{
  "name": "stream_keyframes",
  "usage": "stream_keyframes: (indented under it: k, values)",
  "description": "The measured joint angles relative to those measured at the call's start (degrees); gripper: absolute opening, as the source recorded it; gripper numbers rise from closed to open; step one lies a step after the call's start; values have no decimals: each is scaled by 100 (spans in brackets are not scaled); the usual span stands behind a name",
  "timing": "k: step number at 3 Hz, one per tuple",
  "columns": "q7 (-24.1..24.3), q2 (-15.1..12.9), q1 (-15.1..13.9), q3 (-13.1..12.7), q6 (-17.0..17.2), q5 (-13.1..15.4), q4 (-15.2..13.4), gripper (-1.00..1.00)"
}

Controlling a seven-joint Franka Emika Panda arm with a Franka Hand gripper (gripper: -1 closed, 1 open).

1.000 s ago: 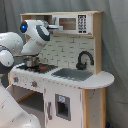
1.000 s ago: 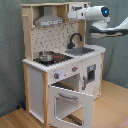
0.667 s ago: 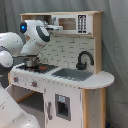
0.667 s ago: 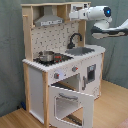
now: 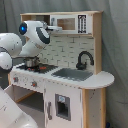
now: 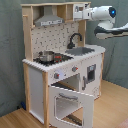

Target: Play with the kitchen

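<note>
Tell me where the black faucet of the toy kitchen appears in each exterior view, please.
First exterior view: the black faucet stands right of centre, behind the grey sink.
Second exterior view: the black faucet stands slightly right of centre, in the upper half, behind the sink.
Shared landmark: the metal pot on the stovetop.

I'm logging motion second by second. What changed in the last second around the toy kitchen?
The arm shifted slightly toward the microwave on the kitchen's top shelf, rightward in the second exterior view, and its end now sits at the microwave. Nothing was visibly taken hold of or let go. The oven door hangs open as before, the pot is on the stovetop, and the faucet is unmoved.
</note>
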State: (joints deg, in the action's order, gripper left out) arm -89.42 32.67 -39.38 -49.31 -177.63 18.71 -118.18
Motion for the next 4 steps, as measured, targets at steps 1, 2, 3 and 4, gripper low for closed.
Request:
stream_keyframes:
  k: [1,2,3,4]
  values:
    - [-89,27,407,342,-99,1,-219,-100]
    - [-125,172,781,686,-197,1,-493,-100]
    - [-123,425,1126,1016,-237,0,-702,-100]
    - [-120,465,1138,1023,-232,-2,-701,-100]
